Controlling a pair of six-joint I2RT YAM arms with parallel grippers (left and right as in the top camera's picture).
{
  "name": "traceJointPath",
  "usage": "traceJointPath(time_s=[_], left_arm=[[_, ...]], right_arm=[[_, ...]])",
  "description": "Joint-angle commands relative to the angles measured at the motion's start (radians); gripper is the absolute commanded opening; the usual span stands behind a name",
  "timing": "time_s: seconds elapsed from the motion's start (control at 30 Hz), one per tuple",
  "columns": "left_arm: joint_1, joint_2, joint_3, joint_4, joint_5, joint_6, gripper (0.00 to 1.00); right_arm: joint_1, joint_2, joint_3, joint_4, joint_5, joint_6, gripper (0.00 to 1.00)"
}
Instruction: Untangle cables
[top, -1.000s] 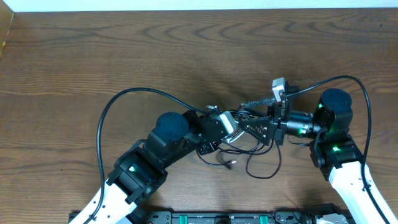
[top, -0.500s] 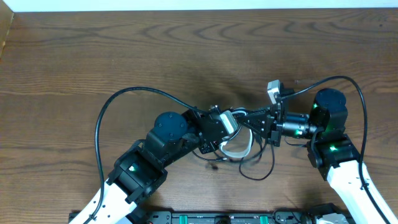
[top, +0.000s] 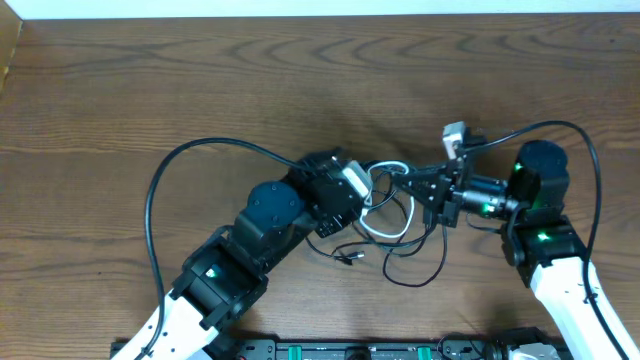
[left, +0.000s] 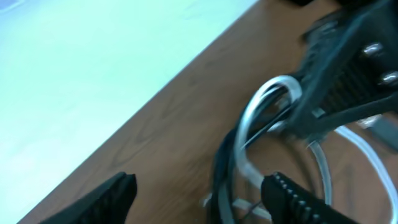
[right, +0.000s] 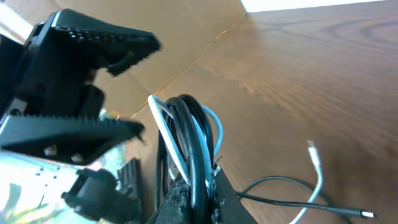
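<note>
Right gripper (right: 198, 186) has its fingers squeezed tight on the cables (right: 186, 124), a black-and-white bundle looping up out of the pinch. Left gripper (left: 202, 196) is spread wide, holding nothing, just beside that tangle. Loose ends dangle in the air between the arms.

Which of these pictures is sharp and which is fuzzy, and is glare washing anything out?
Overhead view: sharp and evenly lit, with clear wood grain on the table. Left wrist view: soft all over, the cables smeared, the top left washed out pale. Right wrist view: cables crisp up close, the far top right corner glaring white.
</note>
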Motion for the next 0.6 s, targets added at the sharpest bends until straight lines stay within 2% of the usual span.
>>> traceJointPath(time_s=[0.0,0.1,0.13,0.23,0.3,0.47,0.57], left_arm=[[0.003,-0.051,0.006,-0.015,-0.173,-0.082,0.77],[0.003,-0.071,0.006,-0.062,-0.185,-0.127,0.84],[0.003,-0.073,0.006,-0.082,-0.185,-0.138,0.91],[0.003,-0.074,0.006,-0.143,-0.185,-0.219,0.92],[0.003,-0.073,0.006,-0.164,-0.185,-0.317,0.93],[0.003,-0.074,0.006,-0.166,-0.177,-0.552,0.93],[0.003,-0.073,0.006,-0.164,-0.12,-0.637,0.93]], right_arm=[[-0.05,0.001,0.003,0.004,0.002,0.03,0.01],[-0.075,0.001,0.003,0.026,-0.024,0.032,0.01],[-0.079,0.001,0.003,0.039,-0.028,0.036,0.01],[-0.084,0.001,0.003,0.086,-0.028,0.063,0.01],[-0.084,0.001,0.003,0.127,-0.028,0.084,0.01],[-0.084,0.001,0.003,0.227,-0.028,0.114,0.01],[-0.084,0.001,0.003,0.264,-0.028,0.118,0.01]])
